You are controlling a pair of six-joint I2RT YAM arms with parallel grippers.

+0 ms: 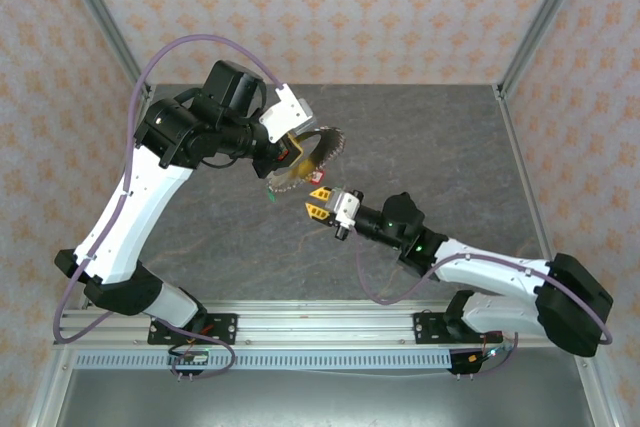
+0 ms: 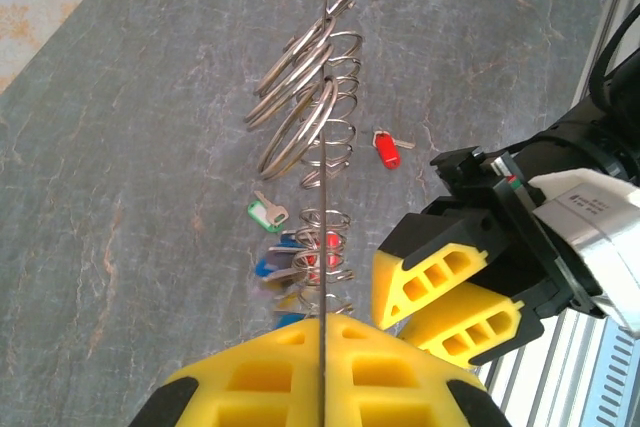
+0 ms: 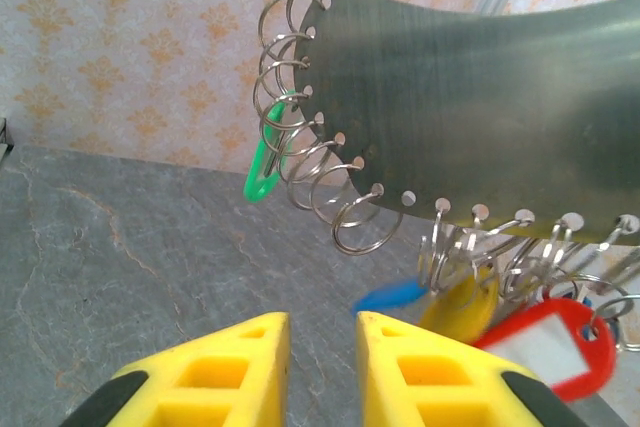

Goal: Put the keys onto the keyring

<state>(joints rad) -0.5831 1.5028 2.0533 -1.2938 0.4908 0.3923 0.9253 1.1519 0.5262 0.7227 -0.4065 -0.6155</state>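
The keyring is a thin metal plate (image 3: 480,97) with several split rings (image 3: 365,222) along its curved edge. My left gripper (image 2: 325,319) is shut on the plate's edge and holds it upright above the table (image 1: 318,147). Blue (image 3: 392,296), yellow (image 3: 462,307) and red (image 3: 545,337) keys hang from the lower rings. A green key (image 3: 262,169) hangs among the upper rings. A loose red key (image 2: 386,149) lies on the table. My right gripper (image 3: 322,322) is open just below the rings, with nothing between its fingers.
The grey stone-pattern table (image 1: 420,137) is bounded by aluminium posts (image 1: 540,17) and patterned walls. The right arm (image 1: 470,277) reaches in from the lower right and the left arm (image 1: 140,197) arches over the left side. A rail (image 1: 320,322) runs along the near edge.
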